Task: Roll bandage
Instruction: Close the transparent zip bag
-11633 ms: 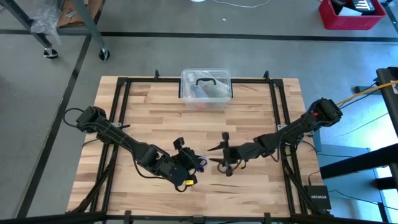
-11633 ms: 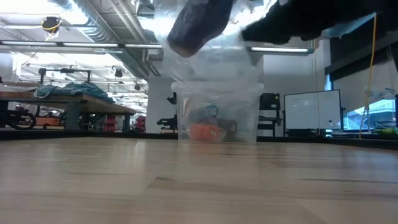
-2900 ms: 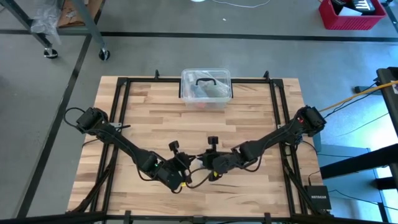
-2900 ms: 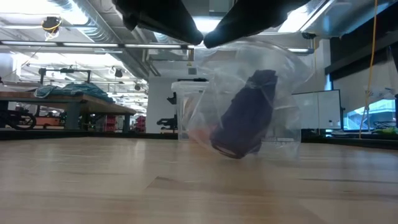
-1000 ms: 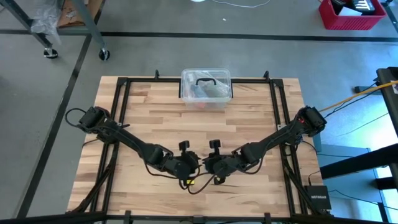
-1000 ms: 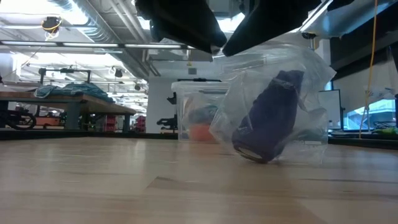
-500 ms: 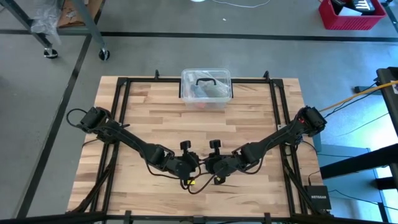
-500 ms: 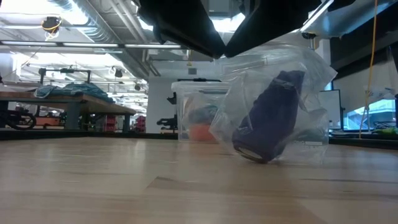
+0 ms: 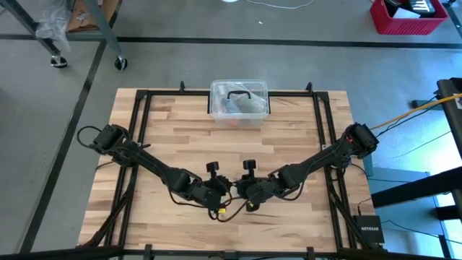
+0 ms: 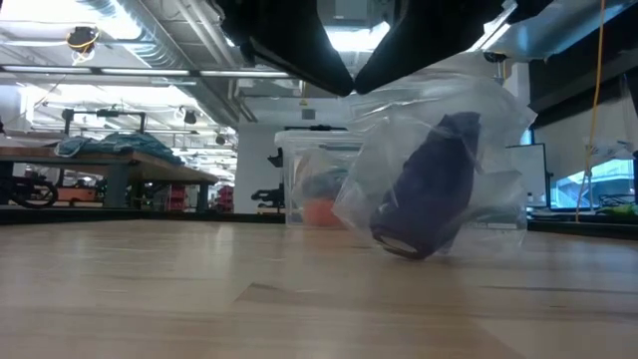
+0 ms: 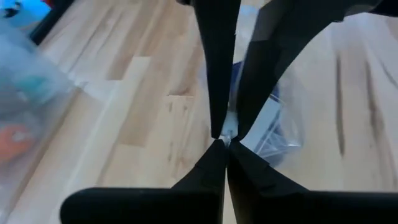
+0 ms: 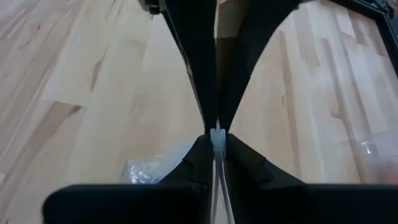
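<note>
Bandage [image 10: 431,184], dark navy-purple, sits bunched inside a crinkled clear plastic wrapper [image 10: 439,150] that hangs above the wooden table [image 9: 289,130], lower end just over the tabletop in the low view. Both grippers meet nose to nose near the table's front-middle. Left gripper [image 9: 219,193] is pressed together on the wrapper's top edge; its wrist view shows the 2 dark fingers [image 11: 211,74] converging to a point w/ clear film caught at the tips, wrapper and a bit of blue fabric below. Right gripper [image 9: 242,192] is likewise pinching the wrapper; its wrist view shows a thin fold of clear plastic squeezed between the tips [image 12: 216,138]. Clear plastic box [image 9: 239,103] w/ black handle sits at the table's far edge, well apart from the grippers.
</note>
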